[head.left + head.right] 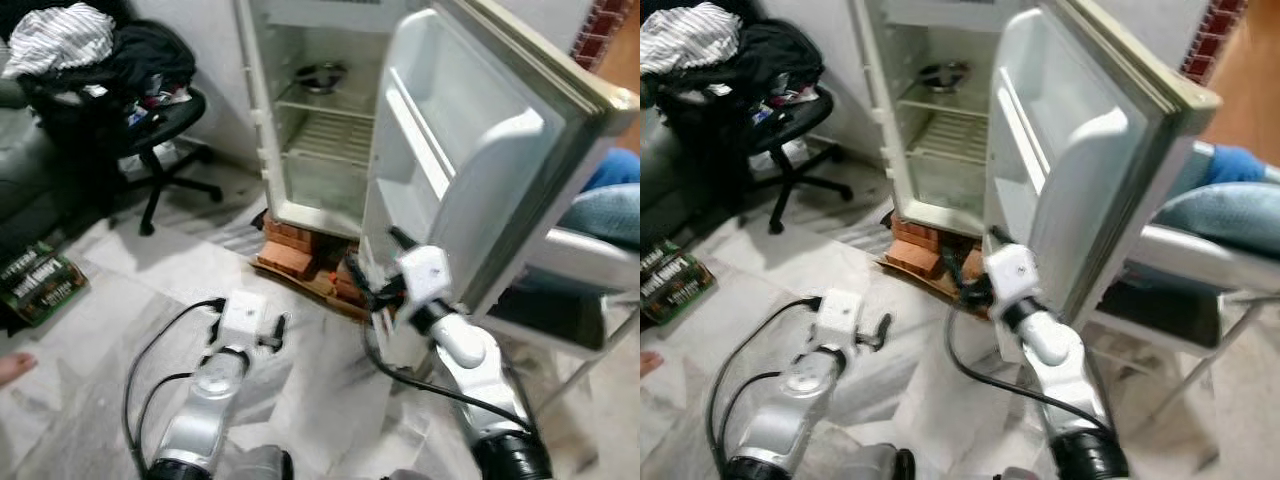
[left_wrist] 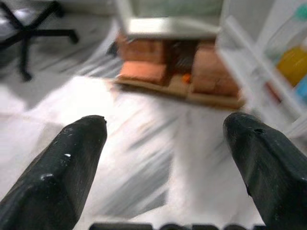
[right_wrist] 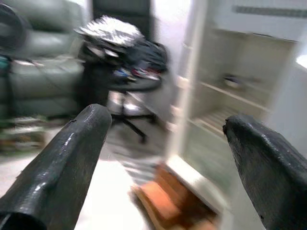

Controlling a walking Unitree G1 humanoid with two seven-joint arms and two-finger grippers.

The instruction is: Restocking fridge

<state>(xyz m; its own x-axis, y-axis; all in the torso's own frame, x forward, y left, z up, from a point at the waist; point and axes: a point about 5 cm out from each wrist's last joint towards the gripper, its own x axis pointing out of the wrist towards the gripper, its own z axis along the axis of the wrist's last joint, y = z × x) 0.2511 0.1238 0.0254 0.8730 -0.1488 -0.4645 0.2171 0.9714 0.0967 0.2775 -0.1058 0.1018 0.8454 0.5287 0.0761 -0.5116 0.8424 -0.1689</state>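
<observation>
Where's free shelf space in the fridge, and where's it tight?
Free: the wire shelf below the metal bowl, and the fridge floor under it. Tight: the top shelf around the bowl, and low by the open door, where the right gripper sits.

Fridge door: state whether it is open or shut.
Open. The fridge door is swung wide, exposing the wire shelves and a metal bowl inside.

The fridge [image 1: 320, 130] stands open, its wire shelves bare except for a metal bowl [image 1: 320, 76] at the back of the upper shelf. The swung-out door [image 1: 455, 150] walls off the right side, with the right gripper [image 1: 372, 268] just beside its lower edge. Bricks [image 1: 292, 240] under the cabinet and an office chair [image 1: 130, 120] to the left border the open marble floor [image 1: 300, 370].
</observation>
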